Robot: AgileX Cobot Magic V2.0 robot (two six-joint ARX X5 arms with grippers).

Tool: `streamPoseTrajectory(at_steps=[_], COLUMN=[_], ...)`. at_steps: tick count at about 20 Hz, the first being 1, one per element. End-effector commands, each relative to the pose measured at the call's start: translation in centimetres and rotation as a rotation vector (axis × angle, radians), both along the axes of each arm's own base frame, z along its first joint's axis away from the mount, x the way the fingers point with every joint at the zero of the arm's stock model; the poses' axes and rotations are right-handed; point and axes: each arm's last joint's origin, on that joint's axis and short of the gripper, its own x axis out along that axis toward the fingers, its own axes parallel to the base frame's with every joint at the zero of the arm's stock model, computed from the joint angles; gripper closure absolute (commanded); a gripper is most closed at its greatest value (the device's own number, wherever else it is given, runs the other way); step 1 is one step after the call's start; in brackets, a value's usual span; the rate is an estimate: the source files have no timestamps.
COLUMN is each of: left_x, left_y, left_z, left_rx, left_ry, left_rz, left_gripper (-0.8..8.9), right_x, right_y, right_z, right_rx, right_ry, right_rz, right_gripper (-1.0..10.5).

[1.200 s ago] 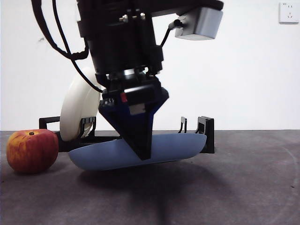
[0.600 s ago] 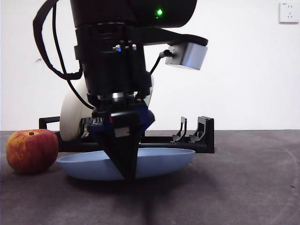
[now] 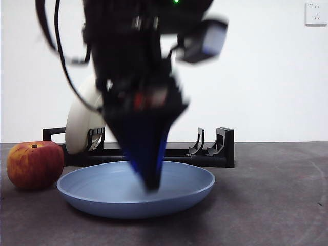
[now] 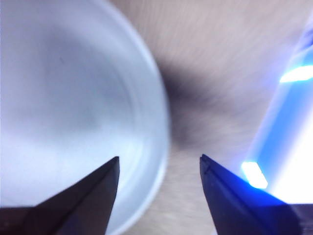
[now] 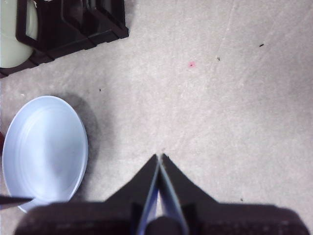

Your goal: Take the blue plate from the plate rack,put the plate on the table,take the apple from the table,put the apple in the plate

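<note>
The blue plate point(image 3: 136, 192) now lies flat on the bench point(image 3: 271, 205), its rim level; half a second ago it was still tipped and pinched in the left gripper point(image 3: 152, 179). That gripper has let go: in its wrist view the two fingers point(image 4: 88, 196) stand spread apart, the plate's edge between them, and in the front view its blurred dark tip hangs just above the plate's middle. The apple point(image 3: 35, 164) sits unmoved at the near left, just beside the plate's left rim. Behind both runs the black plate rack point(image 3: 215, 148), a cream-white plate point(image 3: 84, 123) standing in its left slots. The arm's bulk hides the rack's middle and part of that plate. The right gripper point(image 5: 160, 159) waits high over bare bench, fingers pressed together, holding nothing. The left wrist view is heavily smeared.
</note>
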Motion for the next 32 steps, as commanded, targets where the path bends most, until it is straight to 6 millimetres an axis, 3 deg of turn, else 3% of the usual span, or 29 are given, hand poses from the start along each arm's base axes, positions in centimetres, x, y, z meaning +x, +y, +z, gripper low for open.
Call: streamPoseTrajectory(at_steps=[1, 3, 6, 10, 13, 15, 17, 20, 25, 32], left_x=[-0.5, -1.4, -3.3, -6.4, -8.6, -10.0, -11.1, -12.5, -13.2, -13.5], left_y=[0.3, 1.1, 4.0, 9.5, 13.9, 16.6, 19.0, 21.6, 23.1, 24.2], left_z=[3.0, 5.9, 10.2, 14.9, 16.8, 17.5, 17.7, 18.2, 18.4, 18.4], left_rx=[-0.112, -0.217, -0.360, -0.486, -0.523, -0.538, -0.538, -0.605, -0.650, -0.644], left_ry=[0.064, 0.122, 0.118, 0.025, -0.095, -0.154, -0.212, -0.264, -0.320, -0.432], left_rz=[0.055, 0.045, 0.037, 0.110, 0.238, 0.319, 0.398, 0.471, 0.521, 0.579], left_gripper=[5.36, 5.98, 8.28, 8.22, 8.22, 8.22, 8.22, 8.22, 8.22, 8.22], right_x=[0.0, 0.0, 0.2, 0.4, 0.9, 1.5, 2.5, 4.5, 6.5, 7.9], right_y=[0.0, 0.4, 1.9, 5.2, 8.3, 10.8, 13.7, 19.4, 26.7, 36.1], right_z=[0.1, 0.1, 0.3, 0.9, 1.2, 1.8, 2.7, 3.9, 2.9, 0.1], right_rx=[0.002, -0.012, 0.012, 0.100, 0.146, 0.131, 0.085, 0.002, -0.122, -0.300], right_ry=[-0.006, -0.024, -0.057, -0.100, -0.095, -0.077, -0.077, -0.112, -0.149, -0.247], right_rz=[0.002, 0.072, 0.173, 0.297, 0.406, 0.479, 0.541, 0.685, 0.839, 1.002], right_gripper=[9.5, 9.5, 9.4, 9.3, 7.7, 6.6, 4.9, 3.0, 1.8, 1.8])
